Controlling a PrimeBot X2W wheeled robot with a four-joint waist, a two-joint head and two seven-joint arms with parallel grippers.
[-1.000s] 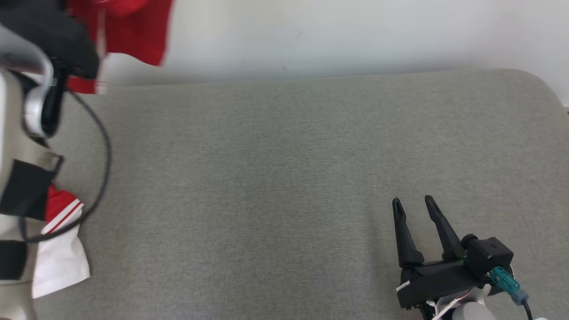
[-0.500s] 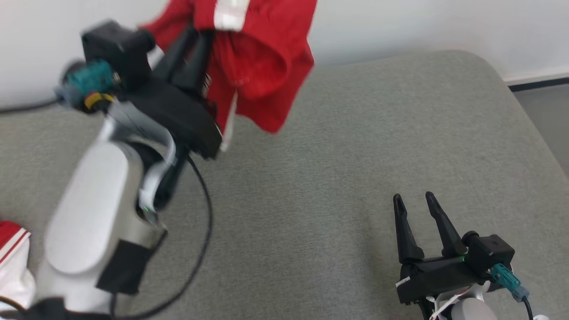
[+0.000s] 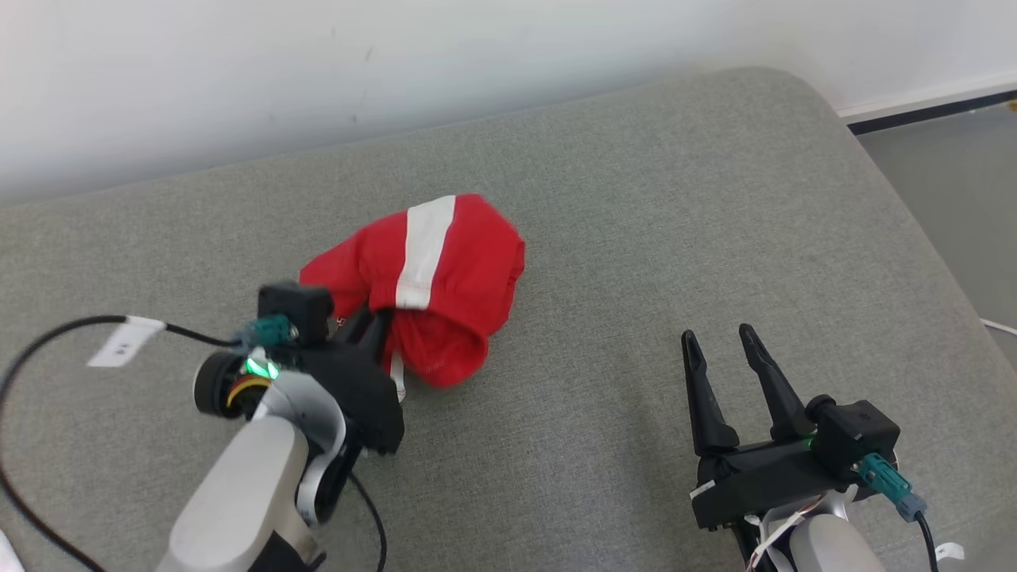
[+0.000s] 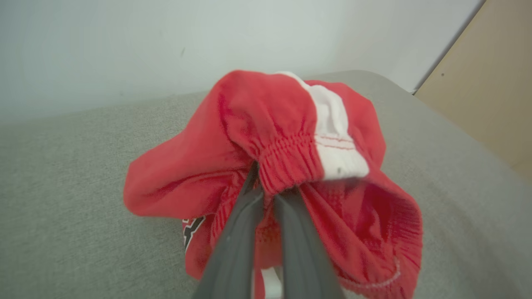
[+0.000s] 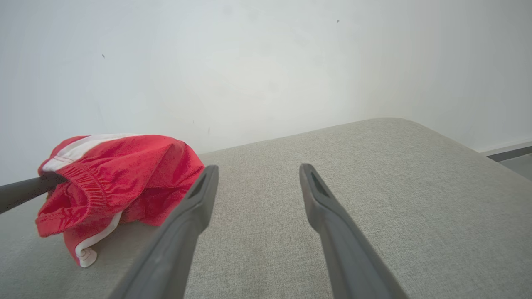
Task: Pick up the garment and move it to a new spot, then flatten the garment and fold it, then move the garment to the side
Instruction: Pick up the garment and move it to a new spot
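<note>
The garment (image 3: 445,278) is a red piece with a white stripe and an elastic waistband, bunched in a heap on the grey cushion (image 3: 636,199). My left gripper (image 3: 377,322) is shut on its waistband from the near left. The left wrist view has the garment (image 4: 270,120) draped over the closed gripper (image 4: 266,189). My right gripper (image 3: 719,338) stands open at the lower right, apart from the cloth, with nothing between its fingers. From the right wrist, the garment (image 5: 124,174) lies left of the open right gripper (image 5: 257,170), and the left fingers (image 5: 25,189) enter it from the left.
A white wall (image 3: 397,63) runs behind the cushion. The cushion's rounded right edge drops to grey floor (image 3: 953,175) with a dark baseboard (image 3: 922,111). A black cable with a white tag (image 3: 119,342) trails from the left wrist. A beige panel (image 4: 490,91) stands at the right.
The head camera has turned. My left arm has brought the garment down from the air, and it now rests on the cushion. The right gripper keeps its pose.
</note>
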